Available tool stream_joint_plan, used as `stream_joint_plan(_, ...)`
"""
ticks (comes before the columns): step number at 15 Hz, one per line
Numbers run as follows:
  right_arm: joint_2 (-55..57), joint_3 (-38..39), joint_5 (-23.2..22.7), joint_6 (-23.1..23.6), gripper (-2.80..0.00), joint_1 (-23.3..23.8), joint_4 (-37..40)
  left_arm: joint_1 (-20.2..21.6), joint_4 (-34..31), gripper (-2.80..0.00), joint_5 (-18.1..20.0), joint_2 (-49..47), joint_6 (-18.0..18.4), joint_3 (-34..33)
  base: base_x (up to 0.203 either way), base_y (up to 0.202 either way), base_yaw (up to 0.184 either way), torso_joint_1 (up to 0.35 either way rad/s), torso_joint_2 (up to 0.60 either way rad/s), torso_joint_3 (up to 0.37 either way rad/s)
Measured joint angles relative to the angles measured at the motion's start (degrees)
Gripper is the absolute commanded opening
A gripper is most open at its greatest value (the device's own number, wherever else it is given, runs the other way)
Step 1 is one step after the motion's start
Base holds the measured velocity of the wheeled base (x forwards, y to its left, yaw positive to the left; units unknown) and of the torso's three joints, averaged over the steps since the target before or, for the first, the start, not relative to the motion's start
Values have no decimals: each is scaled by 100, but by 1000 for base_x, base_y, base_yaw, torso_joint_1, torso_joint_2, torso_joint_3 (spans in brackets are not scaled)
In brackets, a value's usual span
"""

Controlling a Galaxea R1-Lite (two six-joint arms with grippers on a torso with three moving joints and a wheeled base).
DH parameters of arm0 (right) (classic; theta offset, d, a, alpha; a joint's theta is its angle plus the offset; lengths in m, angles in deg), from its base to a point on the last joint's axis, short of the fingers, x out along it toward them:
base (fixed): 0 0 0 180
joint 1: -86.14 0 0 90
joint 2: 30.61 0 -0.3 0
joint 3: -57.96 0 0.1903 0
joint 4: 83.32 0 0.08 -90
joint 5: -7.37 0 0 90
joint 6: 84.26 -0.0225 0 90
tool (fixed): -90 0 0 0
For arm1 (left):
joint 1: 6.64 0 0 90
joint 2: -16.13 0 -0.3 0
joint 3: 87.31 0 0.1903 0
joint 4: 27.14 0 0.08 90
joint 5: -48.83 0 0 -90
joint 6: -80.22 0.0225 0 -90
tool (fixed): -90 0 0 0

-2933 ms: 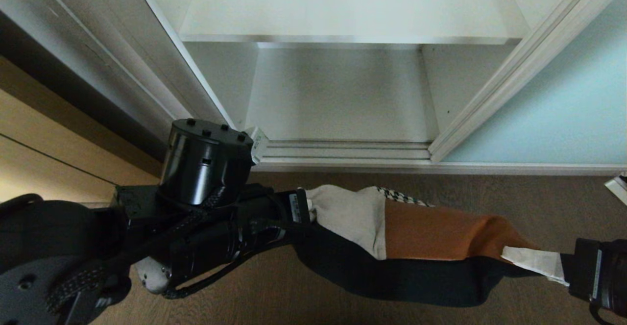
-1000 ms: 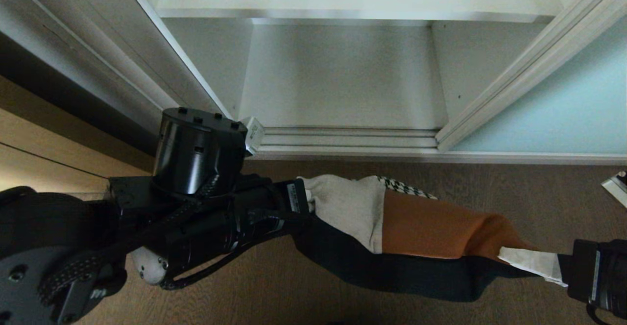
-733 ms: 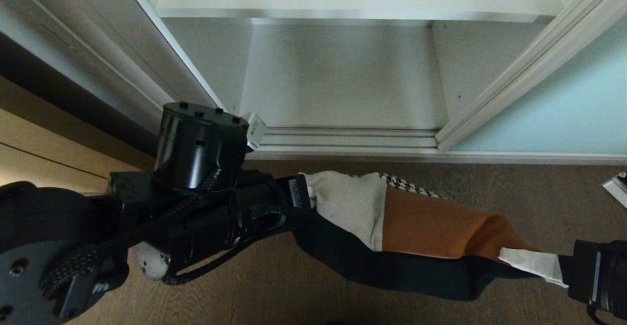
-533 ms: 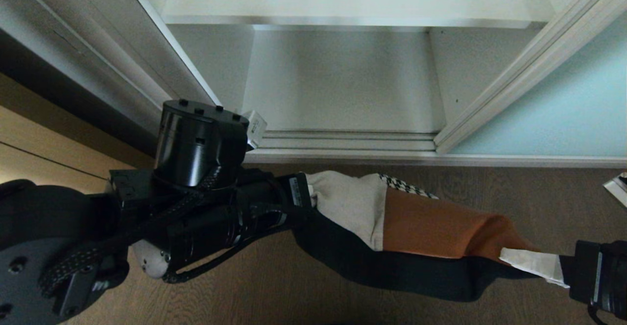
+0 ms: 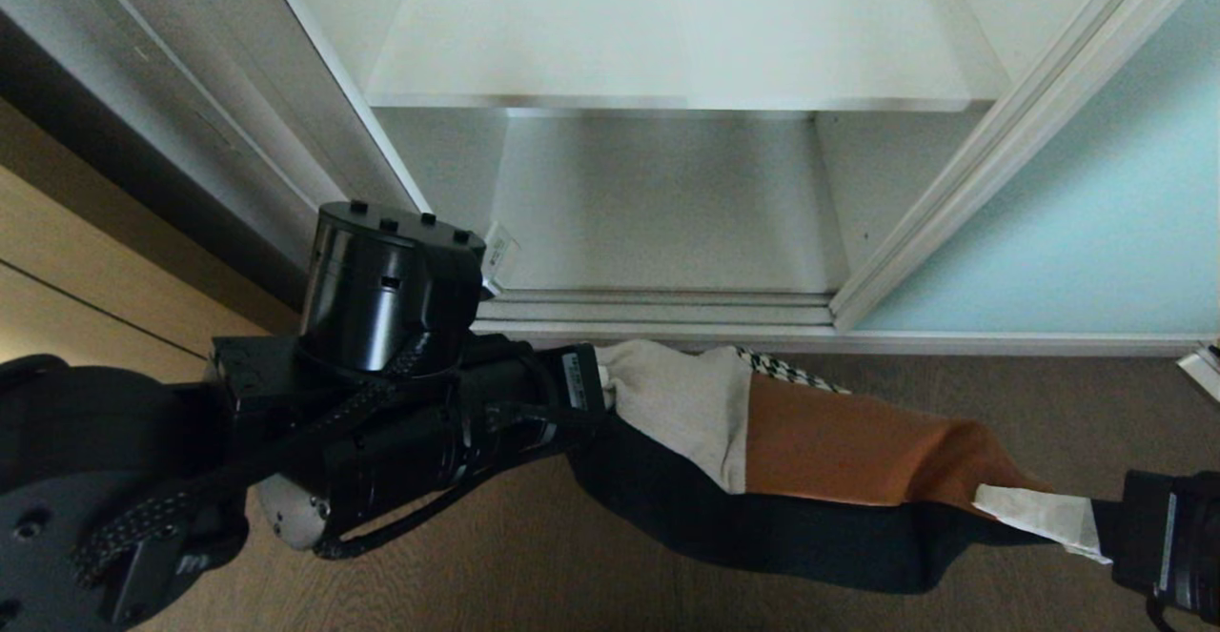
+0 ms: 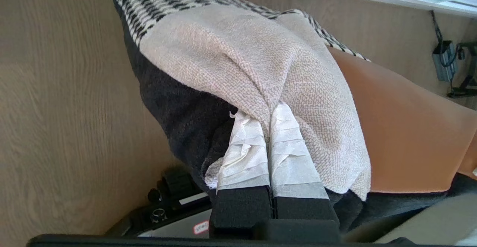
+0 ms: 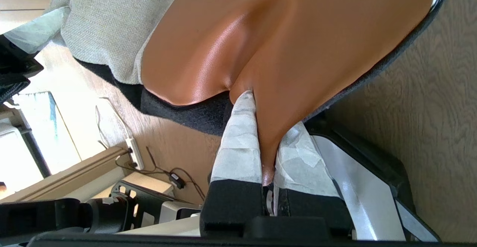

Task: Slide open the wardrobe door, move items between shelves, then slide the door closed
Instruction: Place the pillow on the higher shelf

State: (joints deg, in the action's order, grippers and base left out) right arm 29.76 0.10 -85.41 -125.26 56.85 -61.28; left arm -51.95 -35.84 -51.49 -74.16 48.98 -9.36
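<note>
The patchwork cushion [image 5: 839, 451], with cream, rust-orange and houndstooth panels and a dark back, hangs stretched between both grippers above the floor, in front of the open wardrobe. My left gripper [image 5: 605, 394] is shut on its cream corner, and its taped fingers [image 6: 246, 154] pinch the fabric [image 6: 242, 53]. At the far right my right gripper [image 5: 1039, 513] is shut on a fold of the orange panel [image 7: 298, 34], which shows squeezed between its jaws [image 7: 269, 109]. The sliding wardrobe door [image 5: 1077, 232] stands pushed to the right. One white shelf [image 5: 667, 41] lies above the lower board [image 5: 667, 213].
The door tracks [image 5: 667, 308] run along the wardrobe's bottom edge. A tan wooden panel [image 5: 76, 298] stands at the left, and brown wood-grain floor [image 5: 1001, 394] lies under the cushion. A power strip with cables [image 7: 132, 148] lies on the floor behind.
The whole head view has shifted, so more of the upper shelf shows and the wardrobe sits lower in the picture. Both grippers keep the cushion held as before.
</note>
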Motion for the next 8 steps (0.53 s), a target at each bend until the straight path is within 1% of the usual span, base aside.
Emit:
stream_joint_plan(3,18,-26,3,8,-280,-40,-1,-5,5,-280,-98,-2,30,16,0,0,0,2,4,203)
stream_joint_plan(8,66,-30,6,16,-280,-66,-1,-5,21,-280,-102,-13,33,33,0,0,0,1,3,206)
